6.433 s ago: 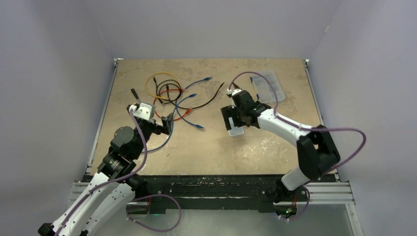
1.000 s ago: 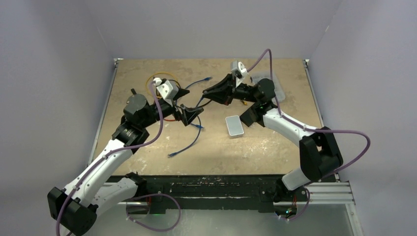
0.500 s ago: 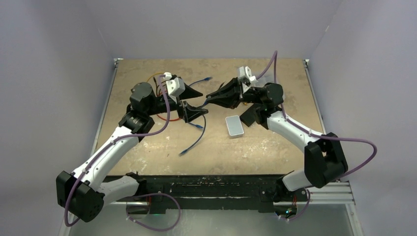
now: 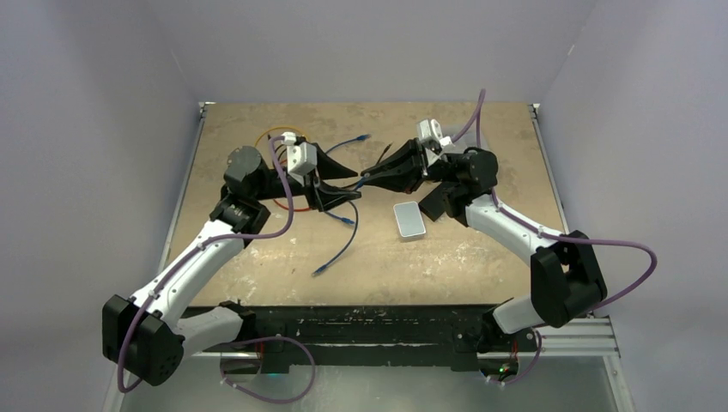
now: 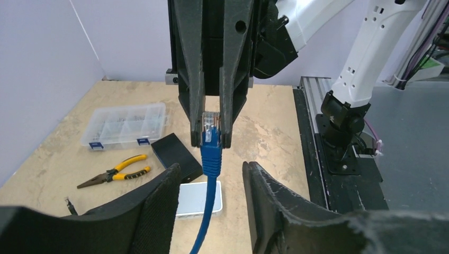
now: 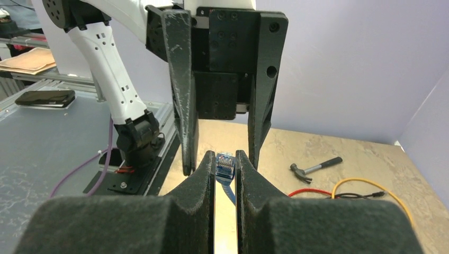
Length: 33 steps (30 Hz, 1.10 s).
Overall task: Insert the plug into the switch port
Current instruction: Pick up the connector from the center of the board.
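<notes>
The blue plug (image 6: pixel 225 161) is pinched between the tips of my right gripper (image 6: pixel 226 160), clear contacts end up, held in the air. In the left wrist view the plug (image 5: pixel 210 127) sits in the right gripper (image 5: pixel 211 138), and its blue cable (image 5: pixel 209 206) hangs down between my left gripper's (image 5: pixel 210 177) fingers without touching either pad. The left gripper stands open around it. From above, both grippers meet tip to tip, left (image 4: pixel 352 183) and right (image 4: pixel 367 179). The white switch (image 4: pixel 409 219) lies flat on the table below them; its ports cannot be seen.
A black box (image 5: pixel 173 151) lies beside the switch (image 5: pixel 189 198). A clear organiser case (image 5: pixel 124 123) and yellow-handled pliers (image 5: pixel 114 172) sit further back. A small hammer (image 6: pixel 316 166), a yellow cable (image 6: pixel 370 188) and other tangled cables (image 4: pixel 288 159) lie behind the left arm.
My left gripper's jaws have narrowed around the hanging blue cable and it has edged right toward the right gripper. The right gripper has risen well up and now holds the plug.
</notes>
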{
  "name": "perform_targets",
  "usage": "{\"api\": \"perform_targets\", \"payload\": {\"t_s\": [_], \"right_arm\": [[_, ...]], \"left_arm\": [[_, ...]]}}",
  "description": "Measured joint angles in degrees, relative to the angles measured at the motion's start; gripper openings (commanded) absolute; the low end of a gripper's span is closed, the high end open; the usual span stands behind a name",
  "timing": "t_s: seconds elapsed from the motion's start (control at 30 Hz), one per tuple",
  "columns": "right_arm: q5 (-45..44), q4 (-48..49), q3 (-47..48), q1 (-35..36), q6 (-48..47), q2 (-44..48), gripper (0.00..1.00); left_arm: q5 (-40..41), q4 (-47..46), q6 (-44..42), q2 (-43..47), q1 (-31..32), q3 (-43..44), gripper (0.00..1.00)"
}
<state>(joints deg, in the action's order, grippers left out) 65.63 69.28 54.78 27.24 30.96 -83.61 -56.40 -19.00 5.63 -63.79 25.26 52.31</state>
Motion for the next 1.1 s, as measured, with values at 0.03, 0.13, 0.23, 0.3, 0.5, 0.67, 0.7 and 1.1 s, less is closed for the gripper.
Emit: {"api": "perform_targets", "payload": {"t_s": [0.03,0.13,0.23,0.3,0.5,0.67,0.7,1.1], "right_arm": [[0.00,0.94,-0.15,0.00,0.72,0.00,0.00],[0.15,5.53,-0.66,0.00,3.65,-0.59,0.00],[0.39,10.58,-0.87,0.00,7.10,-2.29,0.00],[0.83,13.27,-0.92,0.00,9.66,-3.61,0.00],[2.45,17.00,-0.90,0.00,21.90,-8.74,0.00],[2.99,18.45,-0.02,-0.17,31.80,-12.39,0.00],[3.10,18.45,-0.02,-0.20,32.54,-12.55,0.00],[6.75,18.43,0.63,-0.55,34.51,-12.66,0.00]], "left_arm": [[-0.46,-0.94,0.57,-0.22,-0.02,-0.24,0.41],[-1.88,-3.89,2.56,-1.38,-0.11,-1.27,0.38],[-3.10,-6.12,4.46,-2.75,-0.13,-1.86,0.36],[-3.96,-7.23,5.86,-3.69,-0.11,-1.99,0.35],[-6.91,-11.17,10.19,-5.64,-0.15,-2.47,0.20],[-7.32,-11.34,12.09,-7.02,-0.81,-3.37,0.18],[-7.48,-11.19,12.33,-7.23,-0.83,-3.41,0.19],[-8.13,-5.25,9.70,-7.80,0.28,-2.43,0.22]]}}
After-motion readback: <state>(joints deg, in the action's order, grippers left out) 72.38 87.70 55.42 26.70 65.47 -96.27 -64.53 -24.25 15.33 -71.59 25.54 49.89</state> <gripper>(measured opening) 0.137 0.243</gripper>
